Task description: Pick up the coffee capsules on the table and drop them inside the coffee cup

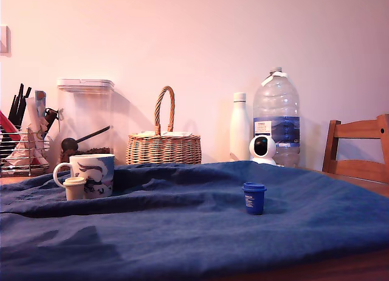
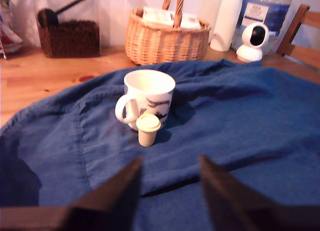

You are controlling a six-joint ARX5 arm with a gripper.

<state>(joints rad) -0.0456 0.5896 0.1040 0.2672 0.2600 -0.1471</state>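
A white coffee cup (image 1: 91,174) with a blue swirling picture stands on the dark blue cloth of the table (image 1: 182,232), toward the exterior view's left. A cream coffee capsule (image 1: 75,188) stands upright right in front of it, touching or nearly touching. A dark blue capsule (image 1: 254,197) stands alone to the exterior view's right. In the wrist view the cup (image 2: 148,97) and cream capsule (image 2: 148,129) lie ahead of my gripper (image 2: 170,166), which is open and empty, some way short of the capsule. The blue capsule is outside the wrist view. The arm does not show in the exterior view.
Along the back wall stand a wicker basket (image 1: 163,145), a clear plastic canister (image 1: 85,120), a wire rack with utensils (image 1: 23,141), a white bottle (image 1: 240,126), a large water bottle (image 1: 277,117) and a small white camera (image 1: 262,149). A wooden chair (image 1: 358,148) stands at the exterior view's right.
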